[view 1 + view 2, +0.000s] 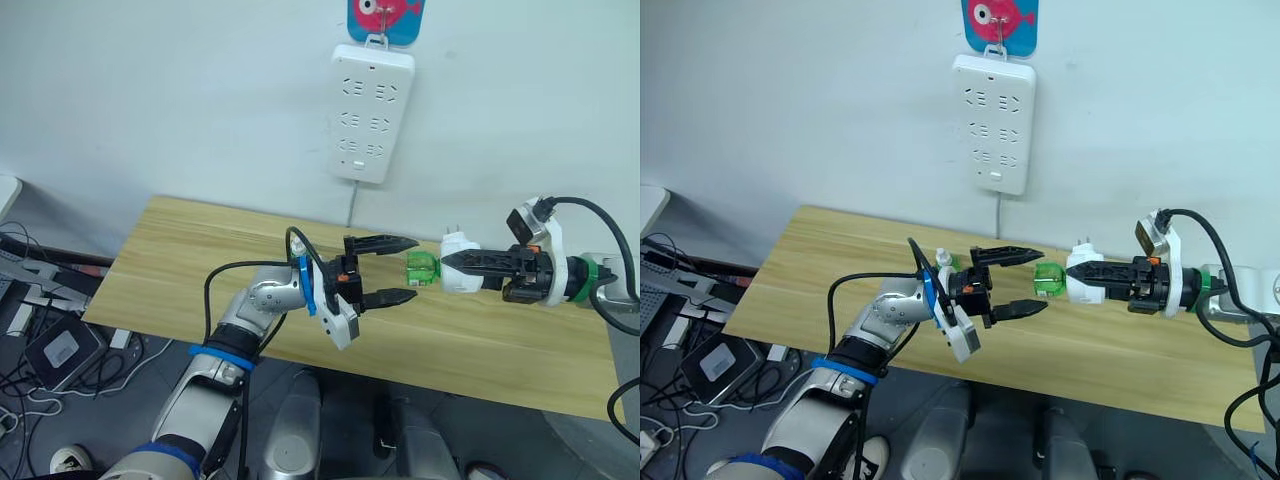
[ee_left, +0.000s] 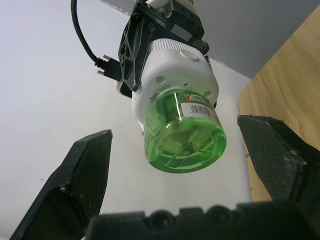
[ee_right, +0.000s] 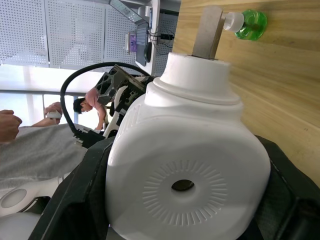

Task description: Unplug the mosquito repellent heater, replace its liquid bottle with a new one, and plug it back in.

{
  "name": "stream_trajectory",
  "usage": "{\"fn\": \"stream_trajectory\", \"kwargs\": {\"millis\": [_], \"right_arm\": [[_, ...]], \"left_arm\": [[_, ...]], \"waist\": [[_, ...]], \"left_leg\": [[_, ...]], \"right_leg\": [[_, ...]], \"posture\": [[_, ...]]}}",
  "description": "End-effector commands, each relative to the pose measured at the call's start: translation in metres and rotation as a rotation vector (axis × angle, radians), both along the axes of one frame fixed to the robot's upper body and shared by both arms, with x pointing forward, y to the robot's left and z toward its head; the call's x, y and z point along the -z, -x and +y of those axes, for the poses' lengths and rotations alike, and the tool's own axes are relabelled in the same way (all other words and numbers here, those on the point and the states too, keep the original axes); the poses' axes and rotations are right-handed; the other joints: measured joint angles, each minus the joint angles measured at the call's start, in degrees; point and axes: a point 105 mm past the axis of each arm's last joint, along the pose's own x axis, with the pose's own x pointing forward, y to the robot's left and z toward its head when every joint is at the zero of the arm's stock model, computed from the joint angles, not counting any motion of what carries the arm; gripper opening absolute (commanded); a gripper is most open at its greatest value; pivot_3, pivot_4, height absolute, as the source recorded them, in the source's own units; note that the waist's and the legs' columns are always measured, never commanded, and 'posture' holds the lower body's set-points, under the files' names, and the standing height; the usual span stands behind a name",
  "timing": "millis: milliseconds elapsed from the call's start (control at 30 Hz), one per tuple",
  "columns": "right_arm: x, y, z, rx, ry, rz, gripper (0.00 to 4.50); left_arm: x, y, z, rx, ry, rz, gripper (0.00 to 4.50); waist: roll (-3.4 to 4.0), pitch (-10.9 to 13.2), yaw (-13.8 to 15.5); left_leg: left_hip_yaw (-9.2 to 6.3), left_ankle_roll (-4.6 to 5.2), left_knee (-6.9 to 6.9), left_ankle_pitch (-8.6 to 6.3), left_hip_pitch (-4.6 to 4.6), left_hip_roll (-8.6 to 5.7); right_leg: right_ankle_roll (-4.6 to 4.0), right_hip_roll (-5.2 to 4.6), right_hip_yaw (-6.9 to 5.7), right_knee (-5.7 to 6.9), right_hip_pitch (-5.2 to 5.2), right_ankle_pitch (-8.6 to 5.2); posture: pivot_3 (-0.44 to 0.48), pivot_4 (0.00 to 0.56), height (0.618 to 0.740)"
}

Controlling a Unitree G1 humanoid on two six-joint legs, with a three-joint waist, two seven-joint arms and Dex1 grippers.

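- White plastic, the mosquito repellent heater [image 1: 460, 273] is held in the air over the wooden tabletop [image 1: 200, 250], clamped between the two black fingers of the right pincer [image 1: 450, 264].
- Its long axis lies roughly level, running across the scene: the green liquid bottle [image 1: 422, 267] screwed into it points toward the robot's left, and the two metal prongs stick up from the white body toward the wall.
- In the right wrist view the round vent hole [image 3: 182, 185], ringed by fine radial grooves, faces the camera.
- Left pincer [image 1: 400, 269] hangs just beside the bottle's free end, its fingers wide apart, one above and one below the bottle's line; it holds nothing, and the left wrist view shows the bottle's round base between the two fingers without contact.
- A second green bottle with a white cap [image 3: 247, 22] stands on the tabletop behind the left arm.
- On the wall above, a long white power strip [image 1: 370, 112] hangs from a hook under a blue card with a red fish [image 1: 385, 18]; its cord drops behind the tabletop.
- Black cables loop from both wrists.
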Motion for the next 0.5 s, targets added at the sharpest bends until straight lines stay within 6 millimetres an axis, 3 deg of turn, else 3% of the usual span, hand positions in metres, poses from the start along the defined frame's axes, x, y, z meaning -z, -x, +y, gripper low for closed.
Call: {"fn": "stream_trajectory", "kwargs": {"millis": [33, 167, 367, 433, 500], "right_arm": [[-0.013, 0.007, 0.006, -0.052, -0.033, -0.045, 3.13], [-0.013, 0.010, 0.008, -0.066, -0.036, -0.050, 3.13], [-0.013, 0.013, 0.009, -0.083, -0.032, -0.050, 3.13], [-0.012, 0.016, 0.009, -0.094, -0.014, -0.049, 3.13], [-0.011, 0.020, 0.009, -0.107, 0.012, -0.048, 3.13]], "left_arm": [[-0.003, 0.006, -0.005, 0.037, 0.014, -0.043, 3.63], [-0.002, 0.007, -0.007, 0.043, 0.019, -0.048, 2.30], [-0.002, 0.008, -0.011, 0.062, 0.035, -0.017, 2.22], [0.000, 0.011, -0.013, 0.093, 0.040, 0.097, 2.22], [0.001, 0.013, -0.014, 0.123, 0.048, 0.341, 2.22]], "waist": [[0.00, 0.00, -0.04], [0.00, 0.00, -0.06], [0.00, 0.00, -0.08], [0.00, 0.00, -0.13], [0.00, 0.00, -0.29]], "left_leg": [[-0.01, 0.00, 0.00, 0.00, 0.01, 0.00], [-0.01, 0.00, 0.01, 0.00, 0.02, 0.00], [-0.01, 0.00, 0.02, 0.00, 0.02, 0.00], [-0.01, 0.00, 0.02, 0.00, 0.03, 0.00], [-0.01, 0.00, 0.01, 0.00, 0.03, 0.00]], "right_leg": [[0.00, 0.01, -0.01, 0.01, 0.00, 0.00], [-0.01, 0.01, -0.01, 0.03, 0.01, 0.01], [-0.02, 0.01, -0.01, 0.03, 0.02, 0.01], [-0.02, 0.01, -0.01, 0.03, 0.02, 0.01], [-0.02, 0.01, -0.02, 0.05, 0.02, 0.01]], "posture": [[0.319, 0.306, 0.740], [0.314, 0.305, 0.740], [0.311, 0.305, 0.740], [0.311, 0.305, 0.740], [0.309, 0.306, 0.740]]}}
